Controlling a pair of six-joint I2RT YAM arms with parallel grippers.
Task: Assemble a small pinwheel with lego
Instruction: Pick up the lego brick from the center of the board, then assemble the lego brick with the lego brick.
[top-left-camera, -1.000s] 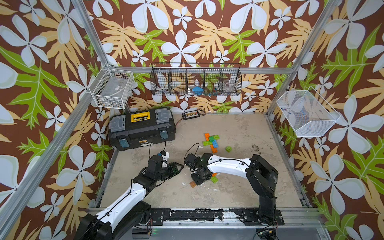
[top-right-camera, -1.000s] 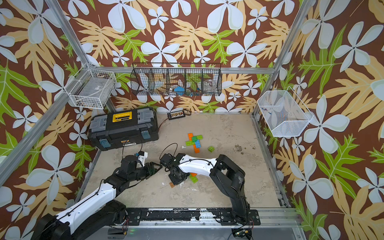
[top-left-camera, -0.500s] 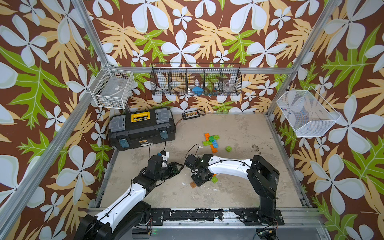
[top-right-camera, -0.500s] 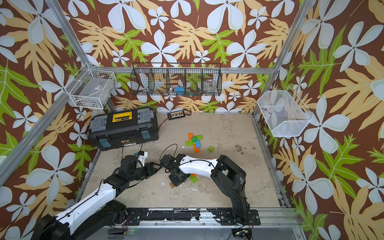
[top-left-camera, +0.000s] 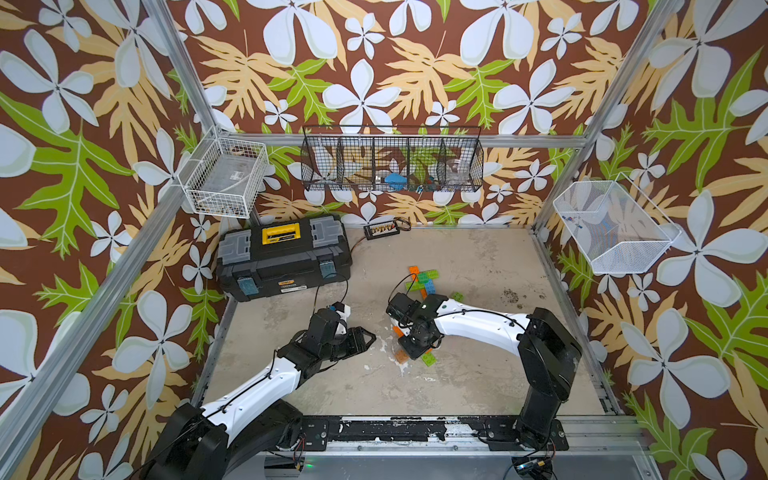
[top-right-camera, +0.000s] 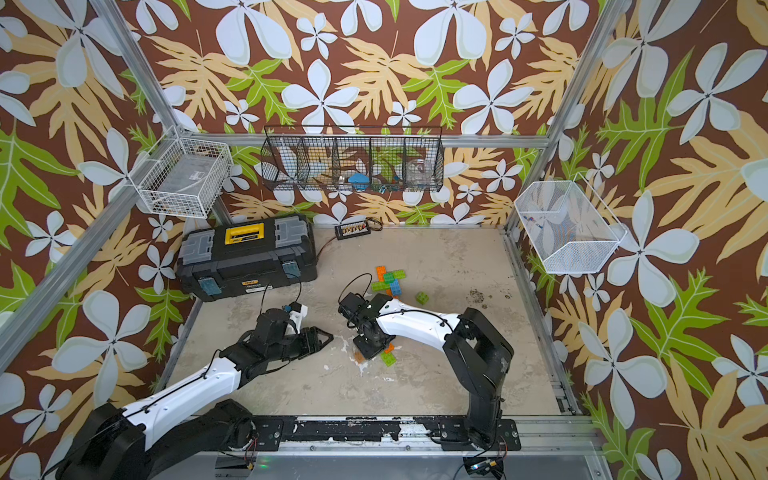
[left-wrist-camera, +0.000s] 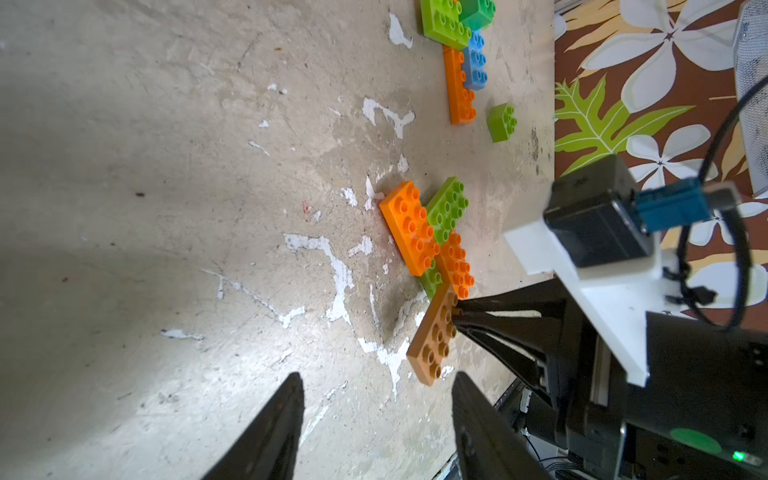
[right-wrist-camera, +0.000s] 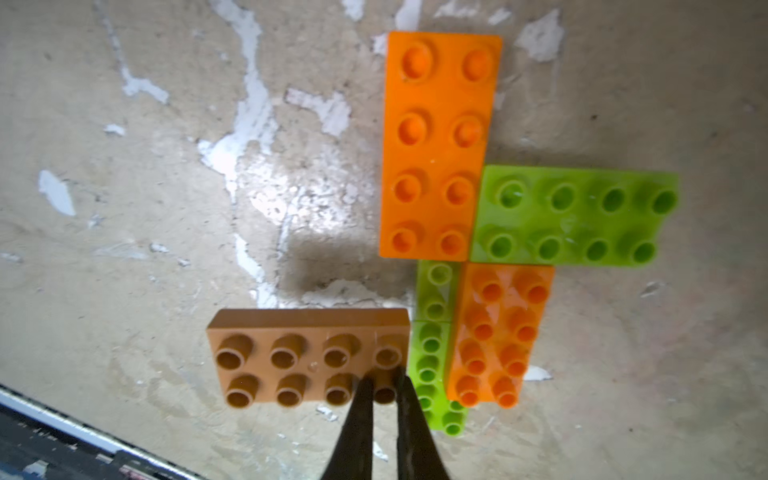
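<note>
**Brown brick pinched at its inner end**

In the middle of the tabletop (top-left-camera: 478, 257) the right end effector (right-wrist-camera: 383, 380) points down. Its two fingers are drawn together, clamped on a single stud at one end of the brown brick (right-wrist-camera: 307, 357). That brick is held up off the tabletop, studs up, with its gripped end just beside the lower lime green brick (right-wrist-camera: 434, 365). Its long axis runs at a right angle to that of the long orange brick (right-wrist-camera: 438, 145).

In both top views only a corner of the brown brick shows past the wrist, so its heading is hard to fix. It seems to reach toward the near left, while the long orange brick reaches toward the far left. A lime green brick (right-wrist-camera: 573, 216) lies crosswise against the orange one's side. A second orange brick (right-wrist-camera: 498, 336) overlaps the lower green one.

The left end effector (left-wrist-camera: 377, 376) is left of this group, low over bare tabletop. Its fingers are apart with nothing between them, and it points right toward the brown brick.

Farther back lies a cross of orange, green and blue bricks (top-left-camera: 422, 280), with a small green square (top-left-camera: 458, 296) just right of it.
</note>
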